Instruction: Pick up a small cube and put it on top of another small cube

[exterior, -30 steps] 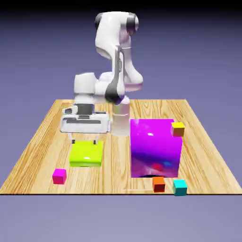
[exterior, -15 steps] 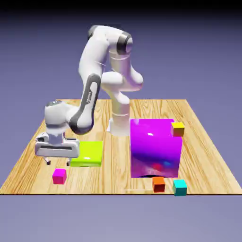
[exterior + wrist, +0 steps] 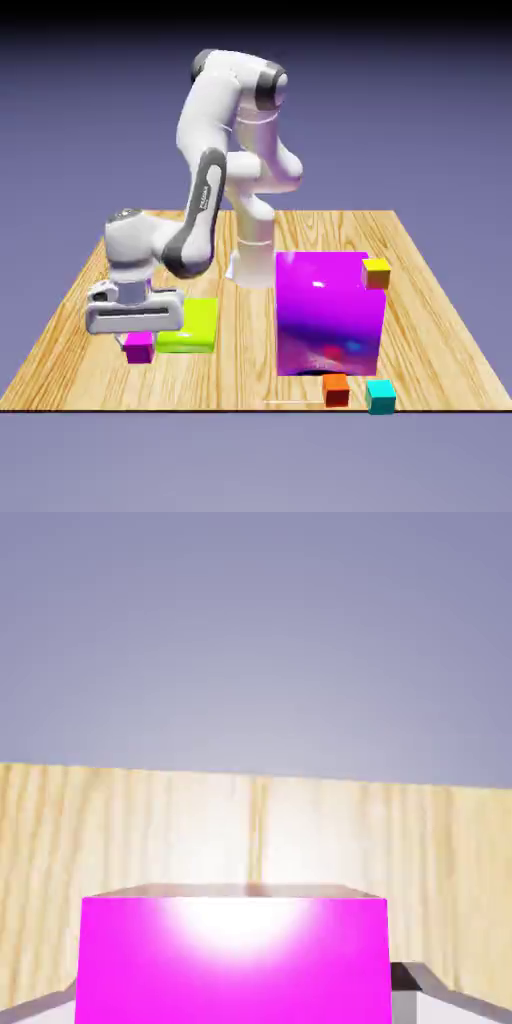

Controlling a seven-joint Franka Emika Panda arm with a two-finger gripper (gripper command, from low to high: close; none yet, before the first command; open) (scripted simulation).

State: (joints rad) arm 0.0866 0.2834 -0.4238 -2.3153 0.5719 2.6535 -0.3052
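My jaws are closing firmly on the small magenta cube [image 3: 139, 348], at the exterior view's lower left. I am now doing the carrying step, I judge. The yellow-topped cube [image 3: 376, 274] is waiting at right of centre, so my next move is needing height, then going rightward.

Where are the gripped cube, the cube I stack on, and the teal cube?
Magenta cube [image 3: 235, 972]: hand view, its broad bright face.
Yellow-topped cube [image 3: 376, 280]: exterior view, its orange front side.
Teal cube [image 3: 381, 403]: exterior view, its front face.
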